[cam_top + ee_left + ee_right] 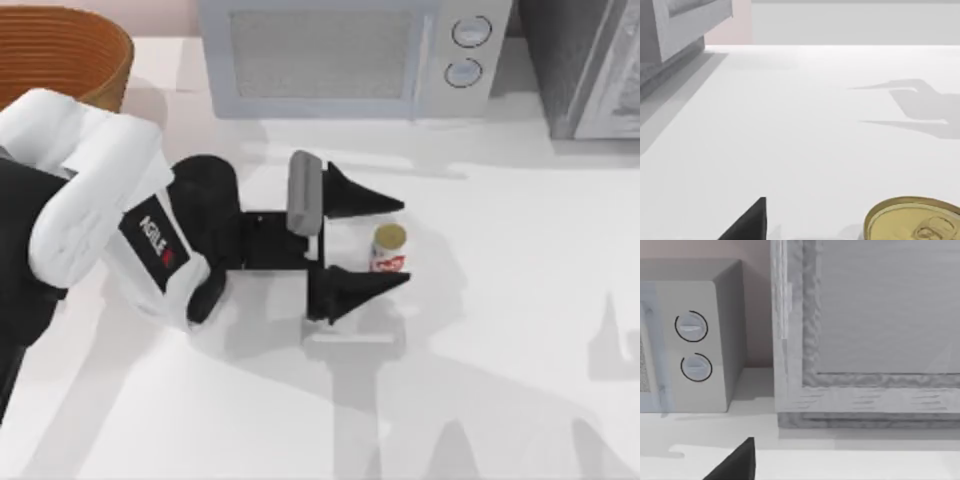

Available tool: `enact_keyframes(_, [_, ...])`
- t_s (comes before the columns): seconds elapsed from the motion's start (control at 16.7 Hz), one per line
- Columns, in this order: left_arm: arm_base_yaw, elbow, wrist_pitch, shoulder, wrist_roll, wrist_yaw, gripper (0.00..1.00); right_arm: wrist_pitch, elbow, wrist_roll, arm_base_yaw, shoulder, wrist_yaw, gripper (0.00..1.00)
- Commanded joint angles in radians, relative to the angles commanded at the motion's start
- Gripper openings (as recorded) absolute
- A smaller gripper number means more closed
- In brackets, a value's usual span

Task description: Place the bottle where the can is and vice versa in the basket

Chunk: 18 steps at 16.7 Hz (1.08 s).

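Note:
A small can (388, 250) with a gold top and a red and white label stands upright on the white table, right of centre. My left gripper (401, 243) is open, one black finger on each side of the can, the fingertips reaching just past it. In the left wrist view the can's gold lid (914, 220) is close, beside one black finger (747, 222). The orange-brown wicker basket (100, 60) stands at the far left corner, well away from the can. The bottle is out of view. In the right wrist view one black finger (735, 462) of my right gripper points at the appliances.
A grey microwave (330, 55) with two round knobs (691, 326) stands at the back centre. A grey cabinet (590, 65) stands at the back right. Open white tabletop lies in front and to the right of the can.

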Motion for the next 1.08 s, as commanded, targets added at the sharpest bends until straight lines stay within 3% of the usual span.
enact_keyframes(0.3, [0.004, 0.000, 0.000, 0.000, 0.000, 0.000, 1.00, 0.000, 0.000, 0.000, 0.000, 0.000, 0.000, 1.00])
enact_keyframes(0.48, [0.032, -0.041, -0.054, -0.061, -0.004, -0.047, 1.00, 0.000, 0.000, 0.000, 0.000, 0.000, 0.000, 1.00])
enact_keyframes(0.78, [0.135, -0.209, -0.276, -0.373, -0.003, -0.239, 1.00, 0.000, 0.000, 0.000, 0.000, 0.000, 0.000, 1.00])
enact_keyframes(1.08, [0.253, -0.453, -0.585, -0.939, 0.002, -0.503, 1.00, 0.000, 0.000, 0.000, 0.000, 0.000, 0.000, 1.00])
